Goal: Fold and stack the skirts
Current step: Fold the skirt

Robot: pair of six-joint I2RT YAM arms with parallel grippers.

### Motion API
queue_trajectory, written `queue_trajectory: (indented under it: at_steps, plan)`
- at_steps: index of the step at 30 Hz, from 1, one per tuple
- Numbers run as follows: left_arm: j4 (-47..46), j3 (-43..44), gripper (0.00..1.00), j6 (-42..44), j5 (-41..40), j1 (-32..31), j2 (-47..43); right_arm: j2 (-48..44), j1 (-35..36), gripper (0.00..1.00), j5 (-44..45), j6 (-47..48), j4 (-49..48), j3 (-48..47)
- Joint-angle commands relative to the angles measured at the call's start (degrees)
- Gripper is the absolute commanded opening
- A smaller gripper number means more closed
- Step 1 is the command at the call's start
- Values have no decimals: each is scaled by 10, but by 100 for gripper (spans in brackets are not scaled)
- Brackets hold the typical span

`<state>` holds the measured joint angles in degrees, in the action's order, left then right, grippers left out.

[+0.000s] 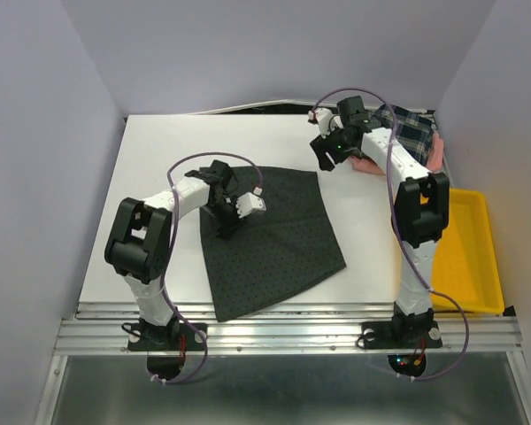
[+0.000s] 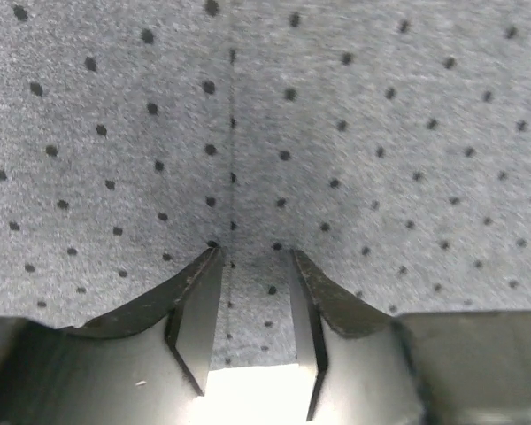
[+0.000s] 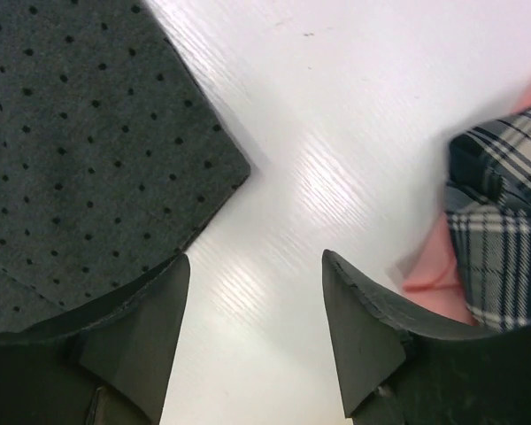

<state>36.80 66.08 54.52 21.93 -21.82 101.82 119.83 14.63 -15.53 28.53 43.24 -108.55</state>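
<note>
- Skirts lie in two places on the white table (image 1: 159, 177): one spread out alone, two heaped together at the far right corner.
- Charcoal dotted skirt (image 1: 283, 239) lies flat and opened out in the middle of the table. It forms a trapezoid, with its narrower end toward the back and its wide hem toward the near edge.
- Plaid skirt (image 3: 496, 230) is bunched at the far right corner, lying on top of the pink skirt (image 3: 429, 266). Pink cloth shows from under it on the side facing the centre of the table.
- The heap and the charcoal skirt are apart, with a strip of bare table between them.
- Left gripper (image 2: 252, 255) is low over the charcoal skirt, in its left half near the back. Both fingertips are at the cloth, one on each side of a fine seam line. The jaws stand part-way apart, with no ridge of fabric pinched between them — whether they press on the cloth or stay just clear of it, I cannot tell. Close behind the fingertips the cloth ends and bright table shows between the fingers.
- Right gripper (image 3: 257, 257) hangs over the bare strip with its jaws spread wide and nothing between them. The charcoal skirt's far right corner lies just to one side of it and the plaid-and-pink heap to the other — it touches neither.
- Yellow tray (image 1: 478, 283) sits at the right edge of the table, beside the right arm and nearer than the heap. No cloth is visible in it.
</note>
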Motion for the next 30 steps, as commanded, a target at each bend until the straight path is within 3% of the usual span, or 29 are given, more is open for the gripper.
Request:
queue_trajectory:
  at_steps: [1, 8, 17, 30]
  plan:
    - [42, 42, 48, 17, 12, 11, -41, 42, 11, 65, -47, 25, 61, -86]
    - [59, 283, 52, -54, 101, 91, 45, 136, 11, 63, -65, 46, 67, -170]
    - [53, 496, 52, -150, 38, 164, 219, 189, 11, 61, -65, 109, 74, -164]
    - [3, 538, 50, -163, -6, 168, 318, 223, 11, 48, -46, 113, 47, -146]
